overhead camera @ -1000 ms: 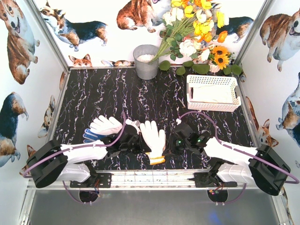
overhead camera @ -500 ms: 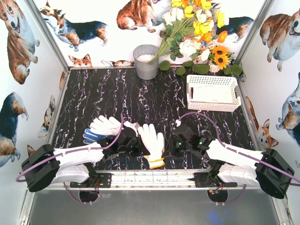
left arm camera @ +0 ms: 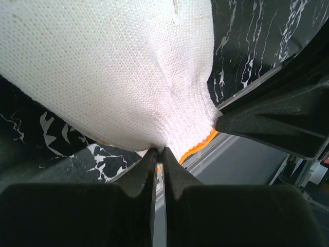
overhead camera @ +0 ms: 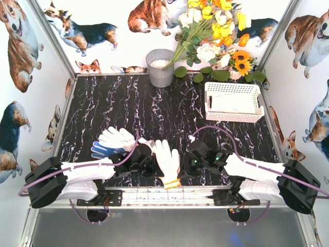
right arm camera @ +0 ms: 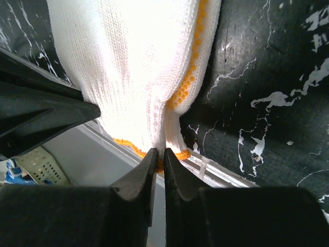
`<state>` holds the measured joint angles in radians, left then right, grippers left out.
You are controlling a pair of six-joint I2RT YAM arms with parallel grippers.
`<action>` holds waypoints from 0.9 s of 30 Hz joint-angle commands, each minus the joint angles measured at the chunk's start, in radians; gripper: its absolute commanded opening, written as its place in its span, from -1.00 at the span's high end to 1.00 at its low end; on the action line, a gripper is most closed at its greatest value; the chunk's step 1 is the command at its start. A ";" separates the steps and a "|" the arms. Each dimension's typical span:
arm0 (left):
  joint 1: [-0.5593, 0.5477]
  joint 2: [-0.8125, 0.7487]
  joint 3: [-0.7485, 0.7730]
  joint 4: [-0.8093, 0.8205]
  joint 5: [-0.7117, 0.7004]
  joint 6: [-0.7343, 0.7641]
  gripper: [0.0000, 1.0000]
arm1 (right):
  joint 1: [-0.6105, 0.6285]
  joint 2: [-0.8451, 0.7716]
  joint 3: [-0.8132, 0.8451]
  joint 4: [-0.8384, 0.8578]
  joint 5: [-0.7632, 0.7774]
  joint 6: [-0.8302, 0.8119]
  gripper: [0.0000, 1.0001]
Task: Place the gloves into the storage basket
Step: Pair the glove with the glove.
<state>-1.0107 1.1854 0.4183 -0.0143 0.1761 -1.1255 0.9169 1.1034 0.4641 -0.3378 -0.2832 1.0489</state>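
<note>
A white knit glove [overhead camera: 167, 158] with an orange cuff lies near the table's front edge between both arms. My left gripper [overhead camera: 157, 168] is shut on its left edge by the cuff, seen close up as white knit [left arm camera: 113, 67] pinched at the left gripper's tips [left arm camera: 159, 152]. My right gripper [overhead camera: 181, 170] is shut on the orange cuff [right arm camera: 177, 92], pinched at its tips [right arm camera: 160, 153]. A second white glove [overhead camera: 117, 137] and a blue-palmed one [overhead camera: 100, 150] lie further left. The white lattice storage basket [overhead camera: 234, 117] stands at the back right with something pale inside.
A grey metal bucket [overhead camera: 160, 67] stands at the back centre, with a bunch of flowers [overhead camera: 216, 31] leaning beside it. The metal rail [overhead camera: 169, 193] of the table's front edge runs just under the held cuff. Printed walls close in both sides.
Both grippers have drawn the held glove a little toward the near edge; its cuff now reaches the front rail. The other gloves and the basket have not moved.
</note>
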 commanded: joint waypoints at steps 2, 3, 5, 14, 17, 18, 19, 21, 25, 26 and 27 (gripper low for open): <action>-0.019 -0.003 -0.008 -0.024 0.016 0.004 1.00 | 0.030 0.023 0.048 -0.004 0.016 -0.006 0.79; -0.021 -0.004 -0.011 -0.023 0.016 0.003 1.00 | 0.033 0.039 0.047 -0.002 0.017 -0.004 0.79; -0.023 -0.003 -0.018 -0.024 0.017 -0.001 1.00 | 0.037 0.055 0.045 0.005 0.016 -0.002 0.79; -0.030 -0.082 0.002 -0.113 0.004 -0.002 1.00 | 0.048 0.051 0.088 -0.054 0.025 -0.019 0.80; -0.029 -0.126 0.012 -0.167 0.000 -0.002 1.00 | 0.048 0.021 0.101 -0.085 0.030 -0.020 0.80; -0.030 -0.138 0.012 -0.180 0.002 -0.004 1.00 | 0.050 -0.008 0.104 -0.094 0.028 -0.019 0.80; -0.030 -0.150 0.010 -0.190 0.005 -0.008 1.00 | 0.053 -0.020 0.107 -0.101 0.027 -0.017 0.80; -0.031 -0.169 0.002 -0.198 0.014 -0.015 1.00 | 0.064 -0.033 0.106 -0.113 0.027 -0.010 0.80; -0.033 -0.172 -0.012 -0.172 0.050 -0.020 1.00 | 0.101 -0.023 0.084 -0.114 0.026 0.012 0.80; -0.037 -0.162 -0.014 -0.158 0.064 -0.018 1.00 | 0.110 -0.015 0.077 -0.111 0.026 0.016 0.80; -0.043 -0.148 -0.017 -0.143 0.076 -0.016 1.00 | 0.118 -0.006 0.072 -0.109 0.027 0.019 0.80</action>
<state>-1.0359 1.0191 0.4057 -0.1688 0.2039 -1.1419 1.0039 1.0878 0.5293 -0.4309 -0.2707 1.0515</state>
